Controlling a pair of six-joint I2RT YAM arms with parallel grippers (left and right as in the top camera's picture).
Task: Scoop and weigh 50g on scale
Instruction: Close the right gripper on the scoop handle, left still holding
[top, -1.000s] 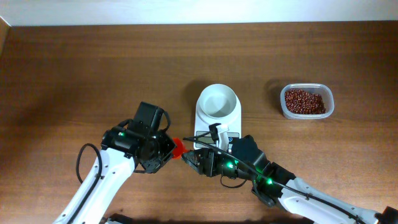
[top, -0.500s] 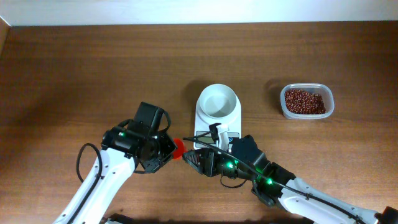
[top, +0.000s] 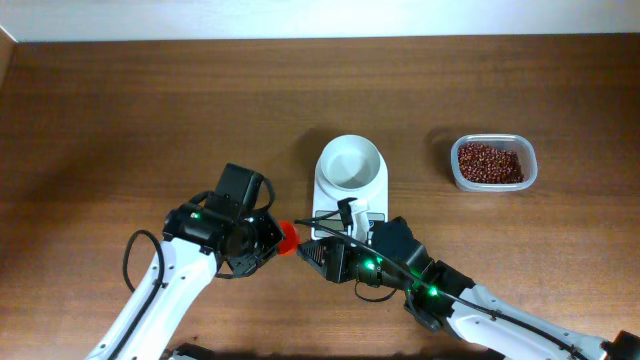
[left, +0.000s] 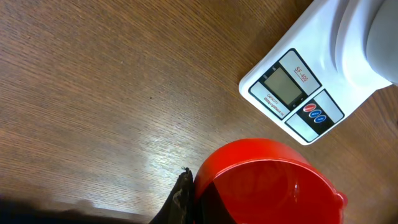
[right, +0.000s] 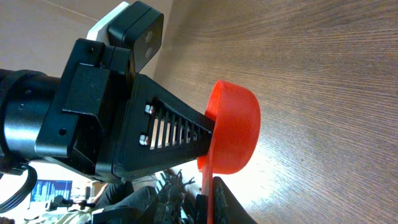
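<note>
**A:** Overhead view: what stands on the brown wooden table (top: 150, 110)?

**B:** Centre: the small white digital kitchen scale (top: 350, 193), with its round white bowl (top: 350, 162) showing a plain white interior. To the right, well apart: the clear rectangular plastic tub (top: 494, 188), which holds the small dark red-brown beans (top: 490, 162) in a loose heap.

**A:** And the arms?

**B:** Both meet just below the scale in this view. The left gripper (top: 277, 238) has its jaws closed on the orange-red plastic measuring scoop (top: 287, 236). In the right wrist view its black slatted fingers (right: 161, 93) taper to the rim of the scoop's cup.

**A:** State of the right gripper (top: 300, 248)?

**B:** It sits just beside the scoop, opposite the left gripper. In its own wrist view the scoop's flat handle runs down alongside one dark finger (right: 227, 205). Whether the jaws clamp the handle cannot be told.

**A:** Left wrist view?

**B:** The scoop's cup lies along the lower edge, its inside bare, glossy red. Beyond it are the scale's grey LCD display (left: 283, 87) and two blue round buttons (left: 318, 116), near the scoop but apart from it.
</note>
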